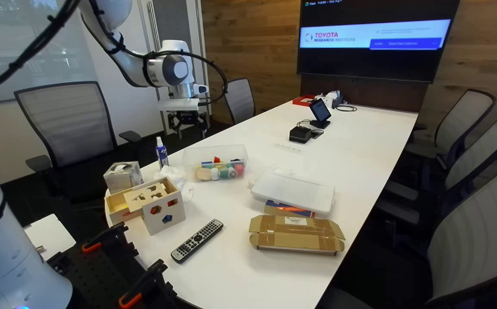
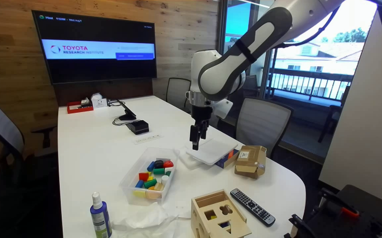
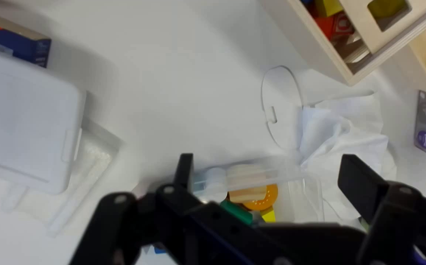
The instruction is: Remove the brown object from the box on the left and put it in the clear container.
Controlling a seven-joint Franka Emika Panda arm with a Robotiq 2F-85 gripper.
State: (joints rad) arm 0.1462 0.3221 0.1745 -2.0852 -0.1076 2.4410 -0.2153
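On the desk [image 1: 235, 244], a tissue box [image 1: 123, 177] stands near the wooden box [image 1: 162, 211]; crumpled white tissue [image 1: 176, 175] lies between it and the clear container [image 1: 201, 153]. The tool [image 1: 191, 132] hangs released, jaws apart. Further right lies a cardboard package [image 1: 297, 234]. Only the wrist view shows, inside the box, what may be the brown object [image 3: 353, 50].
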